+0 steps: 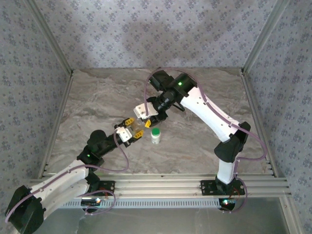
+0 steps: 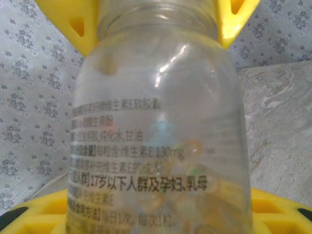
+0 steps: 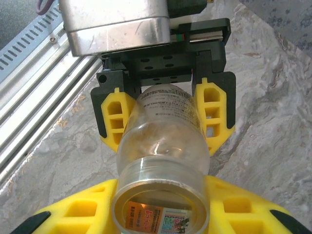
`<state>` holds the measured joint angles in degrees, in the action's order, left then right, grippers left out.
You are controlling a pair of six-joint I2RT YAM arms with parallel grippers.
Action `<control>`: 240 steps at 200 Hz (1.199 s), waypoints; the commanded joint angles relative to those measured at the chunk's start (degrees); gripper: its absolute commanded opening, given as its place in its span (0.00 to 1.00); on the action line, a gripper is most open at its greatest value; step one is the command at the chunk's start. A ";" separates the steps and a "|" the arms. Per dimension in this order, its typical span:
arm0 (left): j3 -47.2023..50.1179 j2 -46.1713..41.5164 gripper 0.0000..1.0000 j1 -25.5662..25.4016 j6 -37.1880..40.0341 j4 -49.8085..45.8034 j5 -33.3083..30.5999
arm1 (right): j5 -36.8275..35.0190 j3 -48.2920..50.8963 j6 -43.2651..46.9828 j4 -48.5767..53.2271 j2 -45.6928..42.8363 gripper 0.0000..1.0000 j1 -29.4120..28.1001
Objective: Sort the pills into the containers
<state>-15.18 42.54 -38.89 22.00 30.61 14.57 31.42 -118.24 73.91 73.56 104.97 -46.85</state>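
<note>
- Holding the clear bottle [image 1: 138, 132] by its body: left gripper [image 1: 132, 131], at about 8 o'clock from the middle of the table [image 1: 97, 97] in the top view. Its yellow fingers [image 3: 114, 122] are clamped on both sides of the glass.
- Left arm [image 1: 73, 170] comes in from the 7 o'clock corner, with the gripper pointing toward 2 o'clock.
- Clear bottle lies tipped over between the two grippers, base toward 8 o'clock and neck toward 2 o'clock. Can't tell whether it touches the table.
- Printed label [image 2: 141, 180] with dark text runs along the bottle's side, seen from the left wrist.
- Pills [image 2: 192, 146]: amber translucent capsules inside the clear bottle, bunched at the base end nearest the left gripper.
- Bottle mouth faces the right wrist camera, with the rim between that gripper's own fingers.
- Right gripper [image 1: 146, 119] sits at 1 o'clock from the clear bottle. Its fingers press the neck from both sides in both wrist views, so it is closed on the neck.
- Green-capped bottle [image 1: 155, 135]: small, white and upright on the table. It is just beside the clear bottle at its 3 o'clock and at 5 o'clock from the right gripper, touching neither gripper.
- Right arm [image 1: 214, 117] rises from its base at 5 o'clock and bends back toward 10 o'clock.
</note>
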 commanded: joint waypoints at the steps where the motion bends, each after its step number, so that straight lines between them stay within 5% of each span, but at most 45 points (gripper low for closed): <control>1: -0.37 0.03 0.12 0.27 0.88 2.79 0.27 | -0.29 4.23 -9.87 1.18 -0.54 0.29 -2.32; 38: -0.21 0.52 0.12 0.25 1.23 2.87 -0.15 | -1.15 8.91 -35.76 -5.44 -0.23 0.29 -4.73; 69: -0.20 1.13 0.13 0.19 1.81 3.32 -1.27 | 7.14 11.21 -49.61 -8.36 0.57 0.13 -3.90; 106: -0.37 1.42 0.13 -0.27 3.13 2.53 -2.35 | 5.37 16.62 -69.10 -18.40 -1.01 0.13 -2.06; 140: -0.46 1.87 0.13 -0.46 3.23 2.44 -2.27 | 7.17 22.08 -78.19 -25.99 -4.10 0.20 1.58; 186: -0.46 2.59 0.13 -0.46 2.35 3.00 -2.39 | 6.28 26.63 -73.27 -28.61 -10.70 0.42 4.98; 215: -0.37 3.06 0.13 -0.34 1.91 3.66 -2.79 | 6.13 25.57 -64.45 -23.67 -13.99 0.52 8.55; 240: -0.36 3.43 0.13 -0.35 2.12 3.37 -3.22 | -1.29 24.72 -50.71 -21.19 -16.33 0.56 9.48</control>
<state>-13.80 45.56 -38.76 23.09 30.68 9.15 37.15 -92.09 9.02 50.02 91.74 -38.37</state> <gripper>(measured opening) 0.528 0.553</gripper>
